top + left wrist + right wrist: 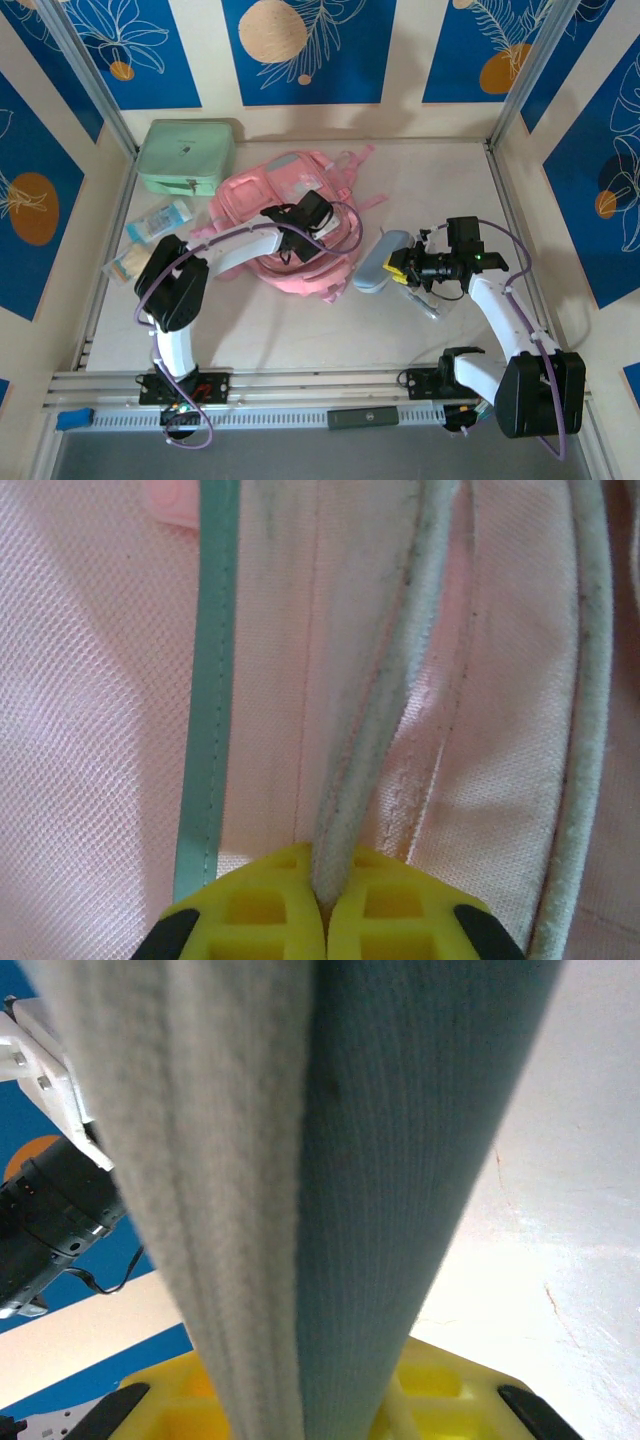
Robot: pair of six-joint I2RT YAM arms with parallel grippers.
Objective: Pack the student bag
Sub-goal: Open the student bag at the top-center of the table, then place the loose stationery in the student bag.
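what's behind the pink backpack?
A mint green case sits behind it on the left, with table beyond the rest. Anything under the backpack is covered.

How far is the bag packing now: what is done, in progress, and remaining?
Done: nothing visibly packed. In hand: left fingers pinch pale piping on the pink backpack; right fingers hold the grey pencil case beside it. Left: green case and two packets lie on the table.

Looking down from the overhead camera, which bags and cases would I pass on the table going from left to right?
mint green zip case → pink backpack → grey-blue pencil case
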